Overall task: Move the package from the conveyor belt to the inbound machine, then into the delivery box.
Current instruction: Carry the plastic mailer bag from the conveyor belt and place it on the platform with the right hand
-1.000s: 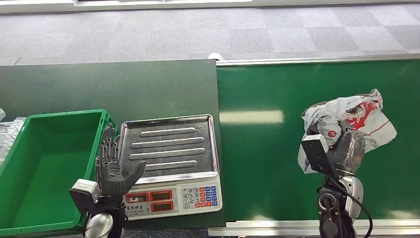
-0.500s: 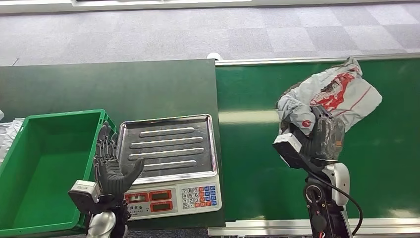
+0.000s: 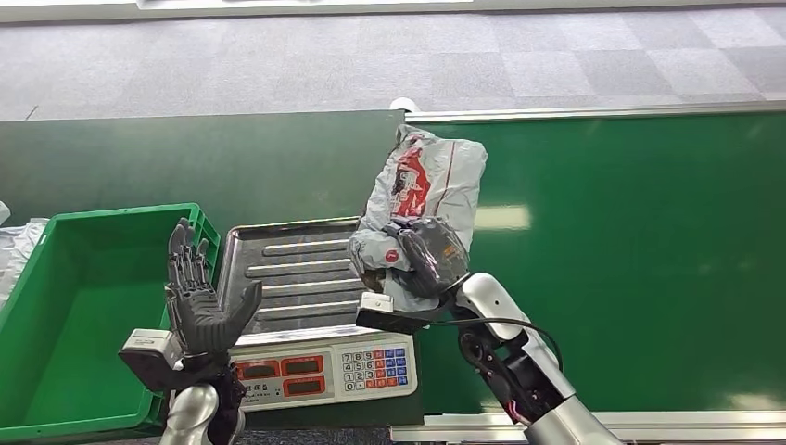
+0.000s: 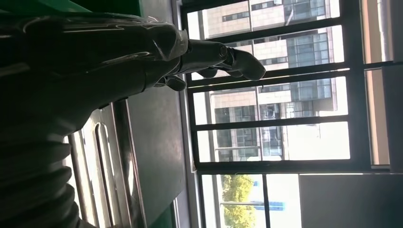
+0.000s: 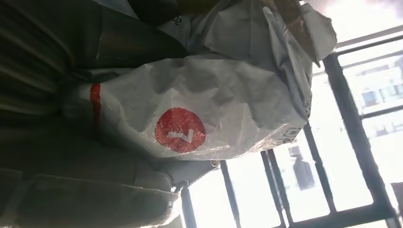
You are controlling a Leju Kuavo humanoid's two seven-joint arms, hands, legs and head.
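Head view: the right hand (image 3: 428, 258) has its fingers clasped on the package (image 3: 422, 195), a crumpled grey mailer with red print, held over the scale tray's (image 3: 287, 278) right edge, seemingly not resting. Weighing and boxing remain; the green bin (image 3: 56, 371) awaits. Left hand (image 3: 199, 306) fingers spread.

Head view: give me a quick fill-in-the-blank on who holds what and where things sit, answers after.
1. The package is held by the ____ robot hand.
2. The left robot hand holds nothing, its fingers ____.
3. The metal tray of the scale sits between the conveyor belt and the green ____.
4. The scale's keypad lies on the side of the tray ____ to the robot.

Missing words: right; spread apart; bin; nearest
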